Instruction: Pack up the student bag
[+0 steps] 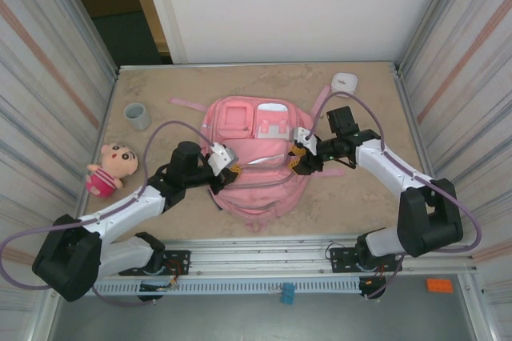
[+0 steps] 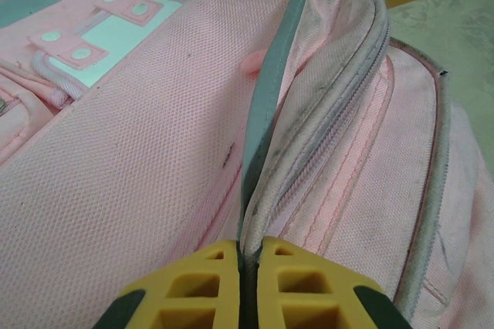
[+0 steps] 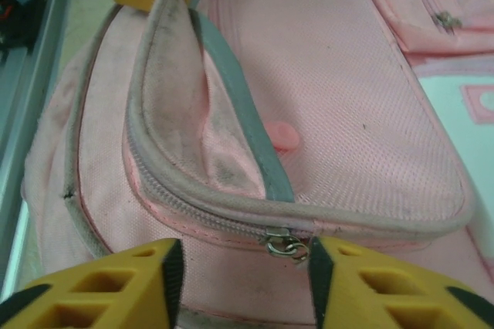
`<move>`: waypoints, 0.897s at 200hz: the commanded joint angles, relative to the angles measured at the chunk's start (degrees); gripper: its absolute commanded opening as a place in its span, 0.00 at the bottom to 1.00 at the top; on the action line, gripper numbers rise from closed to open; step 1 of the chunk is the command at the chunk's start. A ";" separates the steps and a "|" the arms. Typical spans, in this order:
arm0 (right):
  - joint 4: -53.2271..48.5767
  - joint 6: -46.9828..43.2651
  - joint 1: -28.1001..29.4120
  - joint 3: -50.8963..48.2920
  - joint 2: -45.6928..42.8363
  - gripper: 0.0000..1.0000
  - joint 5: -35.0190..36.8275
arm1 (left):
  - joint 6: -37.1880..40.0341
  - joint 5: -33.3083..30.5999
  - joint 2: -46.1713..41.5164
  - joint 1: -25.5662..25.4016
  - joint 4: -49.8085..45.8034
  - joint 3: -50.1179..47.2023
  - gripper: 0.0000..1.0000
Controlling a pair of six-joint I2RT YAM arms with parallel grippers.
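The left end effector (image 2: 248, 248) is pressed together on the grey-edged lip of an unzipped pocket on the student bag (image 2: 139, 159), with the fabric pinched between its yellow fingers and lifted into a ridge. From the top view, this end effector (image 1: 228, 171) sits at the bag's left side, its arm reaching in from the near left corner of the tabletop (image 1: 200, 85).

The right end effector (image 3: 247, 256) has its fingers apart at the opposite end of the same pocket mouth. A small metal zipper pull (image 3: 287, 245) lies in the gap, close to one finger; whether it touches cannot be told. From above, this end effector (image 1: 298, 157) is at the bag's right side.

Between the two, the pocket gapes, showing a worn, greyish lining and a small pink tab (image 3: 284, 136) inside.

The student bag (image 1: 264, 185) lies flat in the middle of the tabletop, front pockets up, with its white patches toward the far edge.

A plush doll (image 1: 110, 169) lies near the left edge, and a pale cup (image 1: 136, 115) stands beyond it. A small white object (image 1: 345, 81) sits near the far right corner.
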 commanded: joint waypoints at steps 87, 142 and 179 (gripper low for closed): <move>2.91 2.09 -0.17 1.39 5.73 0.65 -0.81 | -1.00 1.72 -1.50 0.34 3.89 0.55 0.07; -2.61 -0.18 0.74 3.29 5.79 0.45 -1.11 | -1.01 0.00 -1.36 0.36 4.24 0.64 0.07; -4.77 0.43 0.30 2.88 3.22 0.29 -2.11 | -0.51 -0.53 -0.24 0.42 3.74 1.62 0.06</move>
